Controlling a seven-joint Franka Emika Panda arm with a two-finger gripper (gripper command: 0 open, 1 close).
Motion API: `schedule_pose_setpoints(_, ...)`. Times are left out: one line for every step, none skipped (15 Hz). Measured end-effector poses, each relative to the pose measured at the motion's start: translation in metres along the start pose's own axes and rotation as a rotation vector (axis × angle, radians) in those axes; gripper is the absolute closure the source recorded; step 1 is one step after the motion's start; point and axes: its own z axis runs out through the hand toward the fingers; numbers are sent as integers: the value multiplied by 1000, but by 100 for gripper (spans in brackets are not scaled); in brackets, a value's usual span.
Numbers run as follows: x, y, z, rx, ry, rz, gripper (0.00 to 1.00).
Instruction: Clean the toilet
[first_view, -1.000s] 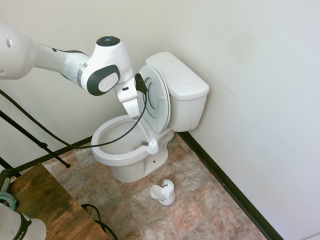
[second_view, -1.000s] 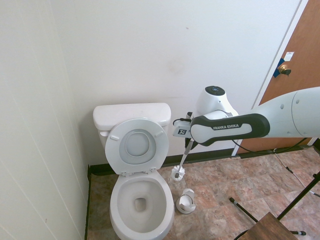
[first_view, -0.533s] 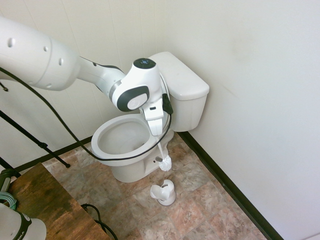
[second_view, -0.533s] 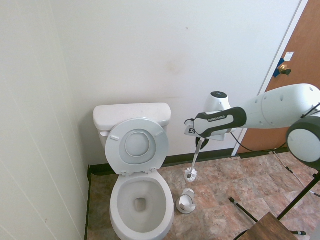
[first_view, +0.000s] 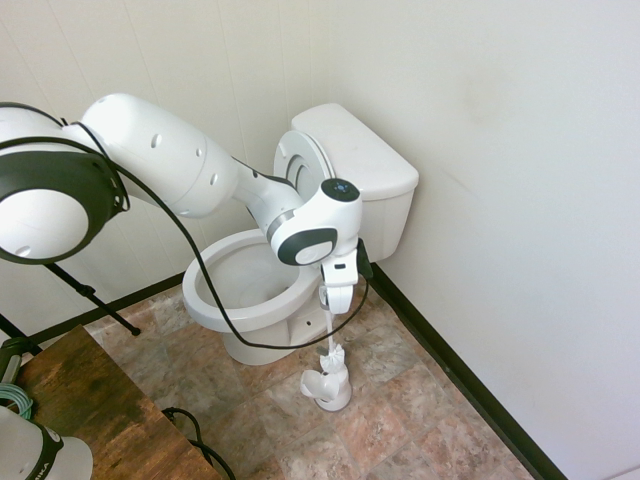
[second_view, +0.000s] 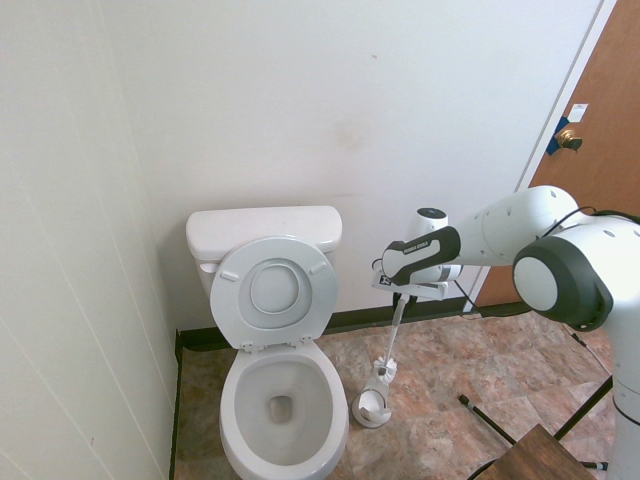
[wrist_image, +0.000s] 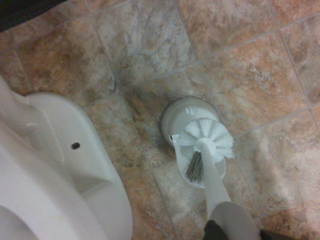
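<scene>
Gripper: fingers clamped on toilet brush handle
Brush head: just above holder
Toilet: lid up

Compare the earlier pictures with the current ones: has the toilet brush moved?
Yes. The toilet brush, held by the shut gripper, has moved away from the rim of the toilet and down, and now hangs just above the brush holder on the floor.

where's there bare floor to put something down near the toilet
Bare tile floor lies between the brush holder and the black baseboard. It is crowded by the toilet base, where the gripper holds the toilet brush over the holder.
</scene>
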Motion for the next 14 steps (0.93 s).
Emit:
schedule_pose_setpoints(5, 1, 9, -10, -4, 1, 100)
schedule_pose_setpoints(8, 3, 18, -20, -9, 2, 100)
schedule_pose_setpoints(8, 5, 26, -31, -14, 1, 100)
schedule_pose_setpoints(9, 6, 33, -38, -20, 0, 100)
schedule_pose_setpoints(9, 7, 38, -44, -26, -2, 100)
schedule_pose_setpoints(9, 8, 44, -49, -29, -5, 100)
schedule_pose_setpoints(8, 7, 50, -54, -33, -5, 100)
schedule_pose_setpoints(9, 4, 57, -58, -37, -3, 100)
schedule_pose_setpoints(10, 0, 65, -65, -40, -2, 100)
schedule_pose_setpoints(11, -6, 73, -71, -44, -1, 100)
schedule_pose_setpoints(12, -13, 80, -77, -50, 1, 100)
schedule_pose_setpoints(12, -19, 87, -84, -58, 1, 100)
schedule_pose_setpoints(12, -25, 95, -94, -66, -1, 100)
schedule_pose_setpoints(13, -32, 104, -106, -76, 0, 100)
